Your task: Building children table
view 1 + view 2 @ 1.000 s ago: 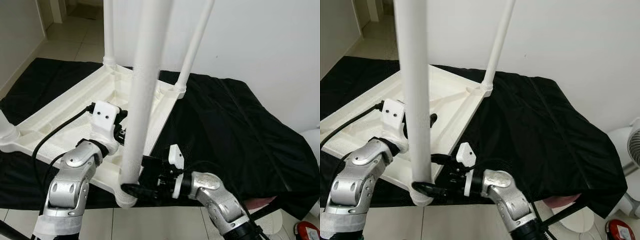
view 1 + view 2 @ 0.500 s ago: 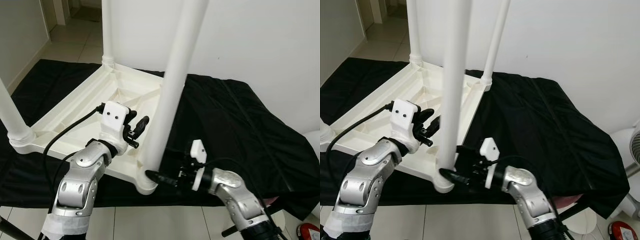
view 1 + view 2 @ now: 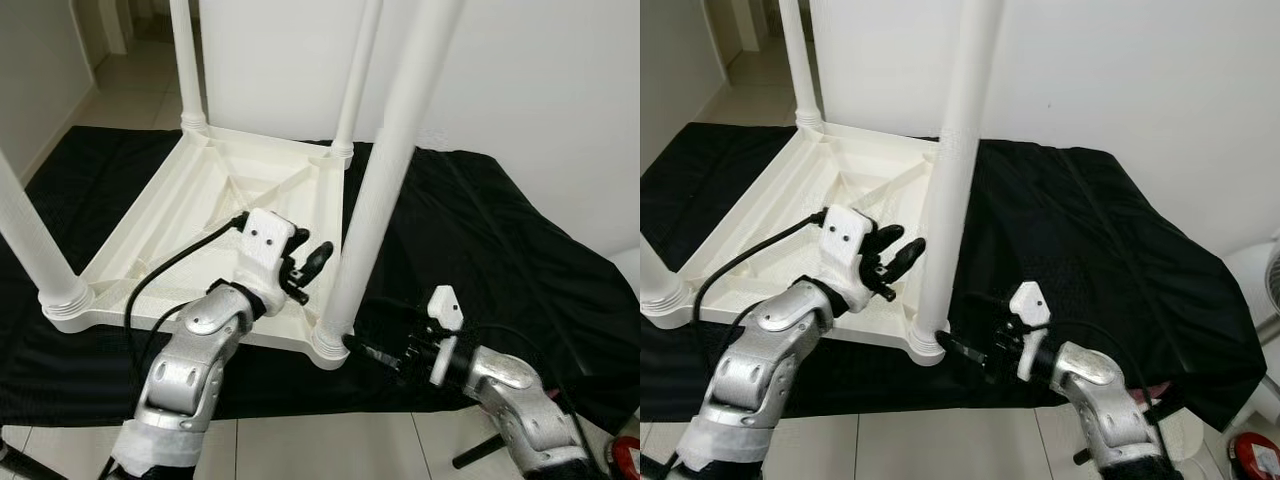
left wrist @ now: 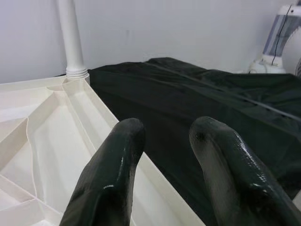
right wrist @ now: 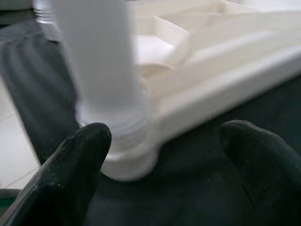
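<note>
So the white plastic kids' table (image 3: 215, 215) is flipped upside down on a black cloth (image 3: 480, 240) spread over a tabletop, all four legs poking straight up; the nearest leg (image 3: 385, 180) sits screwed into the corner socket closest to the robot. The left gripper (image 3: 312, 265) hangs just above the table's near edge, right beside that leg, fingers (image 4: 117, 174) a little apart with nothing between them; the right gripper (image 3: 372, 350) is low over the cloth, pointing at the base of the same leg, fingers (image 5: 75, 165) spread wide either side of the socket and not gripping it. Behind it all there's a plain white wall (image 3: 540, 80), pale tiles (image 3: 130, 90) beyond the cloth.
</note>
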Controlling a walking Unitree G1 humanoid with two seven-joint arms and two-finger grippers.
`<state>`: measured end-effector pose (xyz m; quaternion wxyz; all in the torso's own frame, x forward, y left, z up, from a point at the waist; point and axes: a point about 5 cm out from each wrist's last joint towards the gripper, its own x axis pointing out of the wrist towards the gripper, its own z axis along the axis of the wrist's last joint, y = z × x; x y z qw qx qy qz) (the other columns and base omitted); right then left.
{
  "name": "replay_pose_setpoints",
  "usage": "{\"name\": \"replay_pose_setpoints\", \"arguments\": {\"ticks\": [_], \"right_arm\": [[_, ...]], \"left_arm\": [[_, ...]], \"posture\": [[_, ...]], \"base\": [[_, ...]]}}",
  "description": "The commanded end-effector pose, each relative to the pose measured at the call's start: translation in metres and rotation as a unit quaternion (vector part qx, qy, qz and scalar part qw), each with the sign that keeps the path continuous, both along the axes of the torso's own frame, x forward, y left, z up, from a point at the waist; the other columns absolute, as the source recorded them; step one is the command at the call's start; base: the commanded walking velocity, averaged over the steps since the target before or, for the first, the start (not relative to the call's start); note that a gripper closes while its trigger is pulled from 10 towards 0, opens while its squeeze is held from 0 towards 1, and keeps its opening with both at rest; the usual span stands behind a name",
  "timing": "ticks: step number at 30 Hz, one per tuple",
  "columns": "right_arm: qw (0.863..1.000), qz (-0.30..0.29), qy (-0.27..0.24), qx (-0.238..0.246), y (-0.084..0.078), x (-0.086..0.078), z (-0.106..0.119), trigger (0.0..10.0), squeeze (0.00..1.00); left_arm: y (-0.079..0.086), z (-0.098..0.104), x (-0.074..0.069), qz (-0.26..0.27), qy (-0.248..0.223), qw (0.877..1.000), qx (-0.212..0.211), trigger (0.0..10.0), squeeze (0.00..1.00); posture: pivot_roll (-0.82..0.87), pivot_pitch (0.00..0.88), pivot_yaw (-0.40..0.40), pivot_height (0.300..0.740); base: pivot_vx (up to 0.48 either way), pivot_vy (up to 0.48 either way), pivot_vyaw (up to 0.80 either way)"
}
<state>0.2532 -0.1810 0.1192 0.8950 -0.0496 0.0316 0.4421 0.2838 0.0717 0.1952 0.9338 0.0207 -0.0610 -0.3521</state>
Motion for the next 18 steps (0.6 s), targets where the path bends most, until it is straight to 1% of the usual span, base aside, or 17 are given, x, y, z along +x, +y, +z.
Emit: {"name": "replay_pose_setpoints", "arguments": {"ticks": [1, 2, 3, 5, 7, 8, 9, 10, 11, 12, 14, 16, 18], "right_arm": [[1.0, -0.02, -0.005, -0.006, -0.012, 0.0, 0.001, 10.0, 0.0], [1.0, -0.02, -0.005, -0.006, -0.012, 0.0, 0.001, 10.0, 0.0], [1.0, -0.029, -0.008, -0.008, -0.017, 0.001, 0.001, 10.0, 0.0], [1.0, -0.025, -0.005, 0.0, -0.017, 0.0, 0.003, 10.0, 0.0], [0.999, 0.02, 0.0, 0.032, -0.001, -0.006, 0.009, 10.0, 0.0], [0.999, 0.02, 0.0, 0.032, -0.001, -0.006, 0.009, 10.0, 0.0], [0.998, 0.037, 0.003, 0.042, 0.008, -0.007, 0.009, 10.0, 0.0], [0.998, 0.037, 0.003, 0.042, 0.008, -0.007, 0.009, 10.0, 0.0], [0.998, 0.046, 0.005, 0.047, 0.013, -0.006, 0.008, 10.0, 0.0], [0.998, 0.046, 0.005, 0.047, 0.013, -0.006, 0.008, 10.0, 0.0], [0.997, 0.049, 0.003, 0.054, 0.027, 0.002, 0.006, 10.0, 0.0], [0.996, 0.059, 0.003, 0.067, 0.036, 0.007, 0.005, 10.0, 0.0], [0.996, 0.063, 0.003, 0.068, 0.038, 0.009, 0.005, 10.0, 0.0]], "left_arm": [[-0.004, 0.0, 0.002, -0.002, -0.004, 1.0, 0.006, 10.0, 0.0], [-0.004, 0.0, 0.002, -0.002, -0.004, 1.0, 0.006, 10.0, 0.0], [-0.004, -0.001, 0.003, -0.005, -0.005, 1.0, 0.01, 10.0, 0.0], [0.0, -0.001, 0.006, -0.005, -0.006, 1.0, 0.013, 10.0, 0.0], [0.007, 0.002, 0.014, -0.005, -0.011, 1.0, 0.016, 10.0, 0.0], [0.007, 0.002, 0.014, -0.005, -0.011, 1.0, 0.016, 10.0, 0.0], [0.01, 0.003, 0.016, -0.005, -0.013, 1.0, 0.017, 10.0, 0.0], [0.01, 0.003, 0.016, -0.005, -0.013, 1.0, 0.017, 10.0, 0.0], [0.012, 0.004, 0.018, -0.005, -0.013, 1.0, 0.018, 10.0, 0.0], [0.012, 0.004, 0.018, -0.005, -0.013, 1.0, 0.018, 10.0, 0.0], [0.015, 0.003, 0.018, -0.01, 0.003, 1.0, 0.005, 10.0, 0.0], [0.017, 0.003, 0.017, -0.009, 0.004, 1.0, 0.001, 10.0, 0.0], [0.017, 0.004, 0.017, -0.005, -0.001, 1.0, 0.002, 10.0, 0.0]], "posture": [[-0.04, 0.0, -0.045, 0.74], [-0.04, 0.0, -0.045, 0.74], [-0.04, 0.0, -0.04, 0.74], [-0.05, 0.0, -0.042, 0.74], [-0.04, 0.0, -0.054, 0.74], [-0.04, 0.0, -0.054, 0.74], [-0.04, 0.0, -0.055, 0.74], [-0.04, 0.0, -0.055, 0.74], [-0.04, 0.0, -0.055, 0.74], [-0.04, 0.0, -0.055, 0.74], [-0.02, 0.0, -0.065, 0.74], [-0.02, 0.0, -0.067, 0.74], [-0.01, 0.0, -0.066, 0.74]], "base": [[0.0, 0.0, 0.0], [0.0, 0.0, 0.0], [0.0, 0.0, 0.0], [0.0, 0.0, 0.0], [0.0, 0.0, 0.0], [0.0, 0.0, 0.0], [0.0, 0.0, 0.0], [0.0, 0.0, 0.0], [0.0, 0.0, 0.0], [0.0, 0.0, 0.0], [0.0, 0.0, 0.0], [0.0, 0.0, 0.0], [0.0, 0.0, 0.0]]}}
